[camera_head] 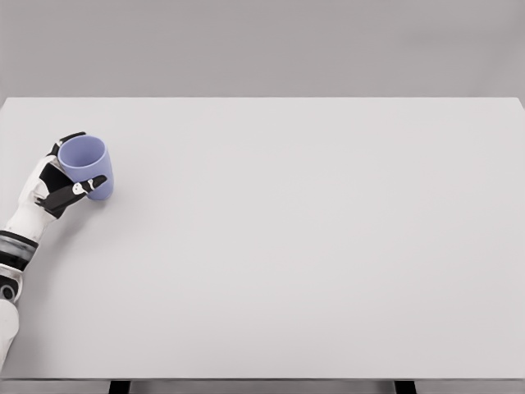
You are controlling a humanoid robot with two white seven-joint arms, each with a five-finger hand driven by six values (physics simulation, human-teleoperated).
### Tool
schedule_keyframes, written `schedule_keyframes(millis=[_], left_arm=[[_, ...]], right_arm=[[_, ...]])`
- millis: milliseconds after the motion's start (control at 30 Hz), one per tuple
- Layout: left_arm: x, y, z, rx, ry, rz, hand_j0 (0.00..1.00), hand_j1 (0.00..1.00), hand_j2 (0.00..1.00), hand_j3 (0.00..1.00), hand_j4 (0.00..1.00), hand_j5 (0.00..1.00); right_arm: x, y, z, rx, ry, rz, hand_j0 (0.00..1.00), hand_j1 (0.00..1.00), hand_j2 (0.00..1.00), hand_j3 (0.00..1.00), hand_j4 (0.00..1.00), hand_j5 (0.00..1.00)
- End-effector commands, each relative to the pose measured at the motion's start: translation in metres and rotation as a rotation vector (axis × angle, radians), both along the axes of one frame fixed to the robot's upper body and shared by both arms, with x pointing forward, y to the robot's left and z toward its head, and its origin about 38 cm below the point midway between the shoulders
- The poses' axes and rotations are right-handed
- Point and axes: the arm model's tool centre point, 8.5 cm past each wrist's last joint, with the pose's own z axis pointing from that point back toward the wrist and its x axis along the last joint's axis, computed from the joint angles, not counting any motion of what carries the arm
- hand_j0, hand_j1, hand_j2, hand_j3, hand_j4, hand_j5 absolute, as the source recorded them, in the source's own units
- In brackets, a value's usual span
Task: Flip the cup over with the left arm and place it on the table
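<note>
Cup (87, 167), lilac, sits at the far left of the table (312, 246) in the head view, its open mouth tilted up toward the camera. Left hand (64, 182) is wrapped around it, fingers (82, 187) curled across its side. Whether its base touches the tabletop is hard to tell. The flip looks largely done; setting it fully upright and letting go seem left. No right arm shows.

Single head view, high, angled down over table (328, 246), far edge visible.
</note>
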Motion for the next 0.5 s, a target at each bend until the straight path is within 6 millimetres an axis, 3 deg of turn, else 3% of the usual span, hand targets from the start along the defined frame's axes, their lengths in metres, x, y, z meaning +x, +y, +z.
schedule_keyframes(millis=[0, 167, 267, 467], left_arm=[[0.0002, 0.0005, 0.0002, -0.009, 0.007, -0.001, 0.52, 0.52, 0.52, 0.52, 0.52, 0.52], [-0.0009, 0.0009, -0.0010, -0.009, 0.011, 0.000, 0.55, 0.55, 0.55, 0.55, 0.55, 0.55], [-0.0008, 0.0003, -0.0014, -0.004, 0.013, -0.002, 0.70, 0.70, 0.70, 0.70, 0.70, 0.70], [-0.0018, 0.0008, -0.0020, -0.001, 0.015, -0.003, 0.83, 0.83, 0.83, 0.83, 0.83, 0.83]], right_arm=[[-0.0005, 0.0001, 0.0000, 0.000, 0.001, 0.000, 1.00, 1.00, 1.00, 1.00, 1.00, 1.00], [0.0000, 0.0000, 0.0000, 0.000, 0.000, -0.001, 1.00, 1.00, 1.00, 1.00, 1.00, 1.00], [-0.0001, 0.0001, 0.0000, 0.001, 0.001, 0.000, 1.00, 1.00, 1.00, 1.00, 1.00, 1.00], [0.0000, 0.0000, 0.0000, 0.000, 0.000, 0.000, 1.00, 1.00, 1.00, 1.00, 1.00, 1.00]])
